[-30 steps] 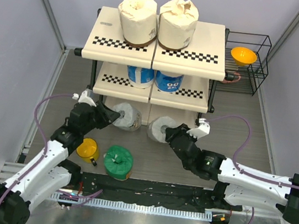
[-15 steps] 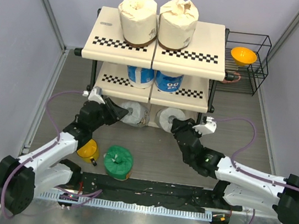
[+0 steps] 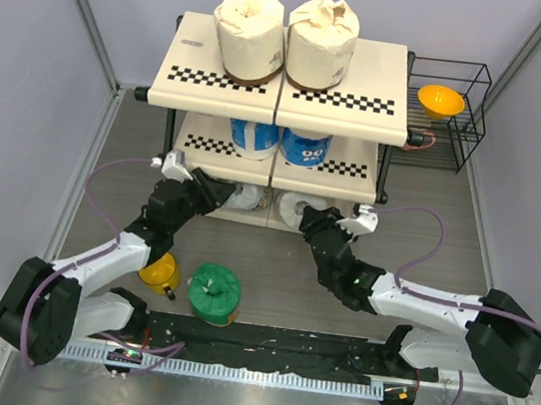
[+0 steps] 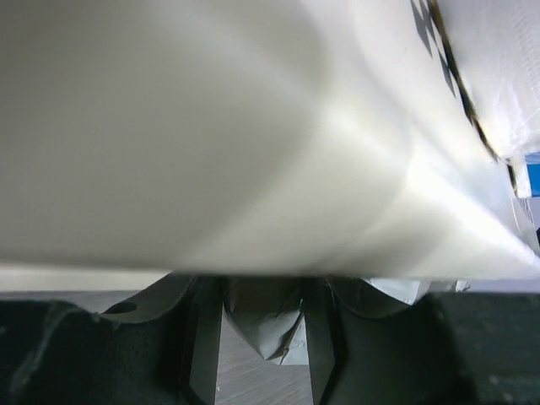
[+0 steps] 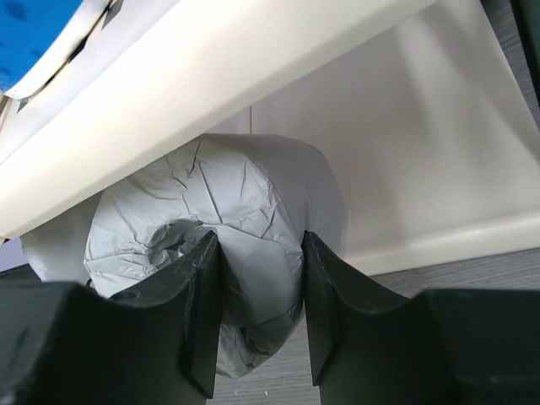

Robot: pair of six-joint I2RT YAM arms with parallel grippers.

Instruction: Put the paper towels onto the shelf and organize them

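Grey bench (image 3: 272,263) planking between pale walls carried the three-tier cream-board shelf (image 3: 368,80). Its top tier held two cream paper-towel rolls (image 3: 249,33), the middle tier two blue-and-white rolls (image 3: 254,138). At the bottom tier's mouth the left hand (image 4: 263,291) was clamped on the crinkled wrap of one grey roll (image 3: 247,196), the right hand (image 5: 257,245) on the wall of the other grey roll (image 5: 245,198). One green roll (image 3: 213,292) stood on the bench. All were judged light, soft, crushable and slippery-wrapped; a pinch across the core wall suited them.
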